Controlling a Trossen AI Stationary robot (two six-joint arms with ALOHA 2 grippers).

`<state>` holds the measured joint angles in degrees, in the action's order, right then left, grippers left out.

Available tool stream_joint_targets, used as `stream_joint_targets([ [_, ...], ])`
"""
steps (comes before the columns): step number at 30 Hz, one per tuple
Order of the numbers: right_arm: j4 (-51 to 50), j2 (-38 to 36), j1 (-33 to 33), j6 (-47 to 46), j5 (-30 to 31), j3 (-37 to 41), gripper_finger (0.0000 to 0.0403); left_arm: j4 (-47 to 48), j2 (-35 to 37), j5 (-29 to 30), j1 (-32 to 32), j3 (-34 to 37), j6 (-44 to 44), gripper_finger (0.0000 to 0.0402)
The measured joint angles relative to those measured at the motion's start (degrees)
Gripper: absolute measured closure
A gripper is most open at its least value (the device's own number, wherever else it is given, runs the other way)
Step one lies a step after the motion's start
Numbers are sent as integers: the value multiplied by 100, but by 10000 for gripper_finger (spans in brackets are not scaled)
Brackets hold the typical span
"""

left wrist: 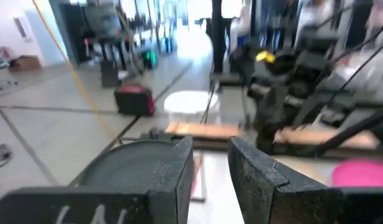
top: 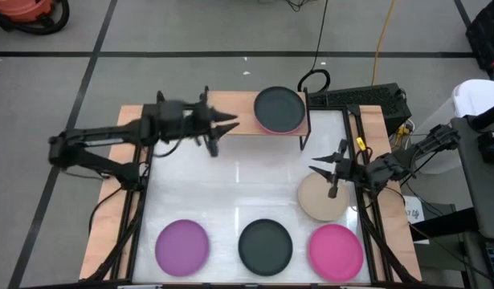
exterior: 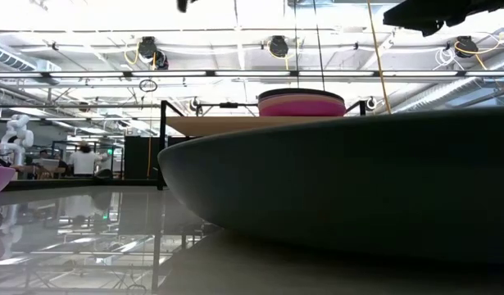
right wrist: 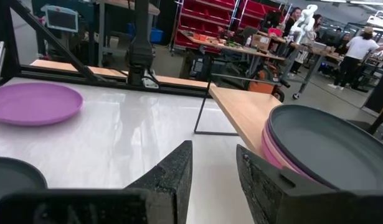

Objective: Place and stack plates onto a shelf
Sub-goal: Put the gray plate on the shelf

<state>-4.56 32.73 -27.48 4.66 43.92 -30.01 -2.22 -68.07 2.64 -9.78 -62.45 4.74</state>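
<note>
Stacking is under way but far from finished. One pile sits on the right half of the shelf (top: 230,112): a dark grey plate (top: 279,107) on top with a pink rim showing beneath it. From the low view the pile looks like a grey plate over at least two pinkish ones, though the exact count is hard to read at that angle. The shelf's left half is bare wood.

Plates not yet shelved, all flat on the white table (top: 230,189):
- beige plate (top: 319,202), right side, below the shelf
- purple plate (top: 182,246), front row left
- second dark grey plate (top: 265,245), front row middle
- magenta plate (top: 336,249), front row right

Left gripper (top: 229,122) hovers over the shelf's bare left half, just beside the pile, fingers parted by a narrow gap and holding nothing. Judged: it stands free after a placement, or between pickups.

Right gripper (top: 321,171) hangs over the table between the shelf's right end and the beige plate, close to that plate's upper edge. Fingers slightly apart, empty.

Step in hand, as I read it: the reach for the next plate, the beige one being the nearest candidate for the right arm.

Next move calls for:
- lowering the right gripper to the beige plate's rim and widening the fingers enough to straddle the thin edge
- a pinch on the rim, since the plate lies flat and shallow
- lifting clear of the shelf's black legs before carrying over
- the left arm staying clear of the shelf's right half
</note>
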Motion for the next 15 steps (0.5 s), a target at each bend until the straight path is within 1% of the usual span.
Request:
stream_joint_targets([
  [4, 0, 468, 115, -81, -23, -273, 293, -1704, 639, 0, 157, 1638, -469, 296],
  [7, -81, 951, 202, -101, -48, -517, 293, -2839, 866, 50, 285, 2520, -723, 296],
  [9, -209, 1279, 240, -175, -77, -666, 293, -3505, 911, 56, 367, 2952, -849, 296],
  [11, -505, 1571, 276, -395, -344, -822, 293, -3996, 898, 56, 437, 3260, -882, 296],
  [13, -816, 1847, 309, -792, -700, -975, 293, -4278, 884, 52, 483, 3450, -889, 296],
  [15, -1129, 2082, 312, -1267, -1028, -1018, 293, -4322, 890, 54, 513, 3542, -906, 296],
])
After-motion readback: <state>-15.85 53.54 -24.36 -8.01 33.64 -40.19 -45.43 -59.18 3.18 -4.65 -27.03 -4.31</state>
